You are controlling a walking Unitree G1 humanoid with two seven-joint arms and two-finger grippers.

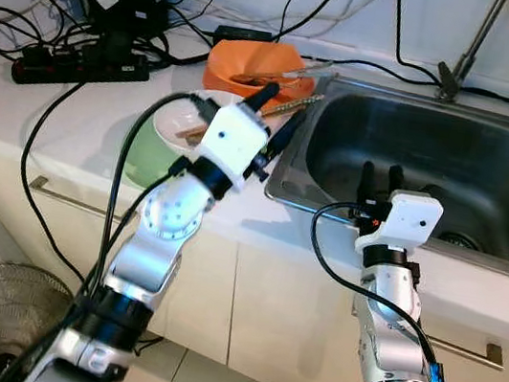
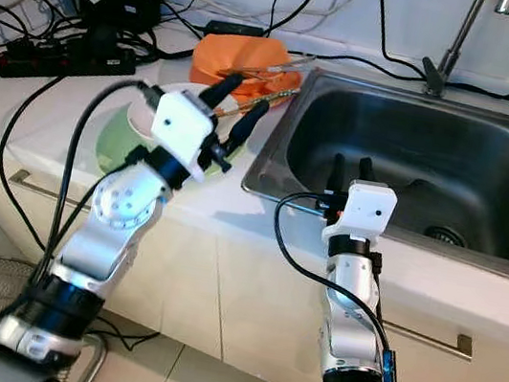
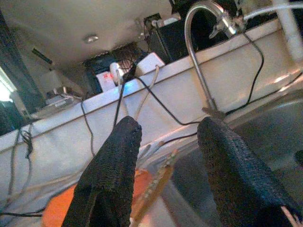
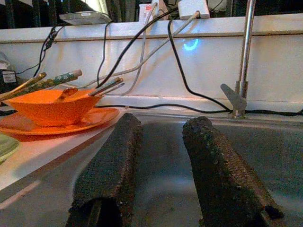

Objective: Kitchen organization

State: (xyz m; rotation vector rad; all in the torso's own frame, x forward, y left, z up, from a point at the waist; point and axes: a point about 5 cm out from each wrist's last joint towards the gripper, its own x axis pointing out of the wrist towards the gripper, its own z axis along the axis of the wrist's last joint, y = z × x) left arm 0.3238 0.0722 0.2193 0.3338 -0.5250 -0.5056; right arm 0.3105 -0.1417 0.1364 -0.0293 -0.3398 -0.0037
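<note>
Left gripper (image 1: 278, 115) raised over the bench's sink-side edge, jaws apart above wooden chopsticks (image 1: 292, 107), right gripper (image 1: 381, 179) pointing forward at the steel sink (image 1: 490, 170) front rim, jaws apart, glossy orange bowl (image 4: 47, 108) beyond.

faucet (image 1: 479, 38) spout cut off at top edge, green plate (image 1: 148, 157) half hidden behind left arm

Both eye views look forward and down from the head onto the table (image 1: 71, 123) and steel sink (image 1: 489, 180), sharing almost the same scene. The left wrist view faces upward along its fingers (image 3: 111, 175), close above the sink's edge, toward the tap (image 3: 199, 47). The right wrist view sits low over the sink, looking level past its fingers (image 4: 111, 175) at the orange bowl (image 4: 47, 106)
</note>
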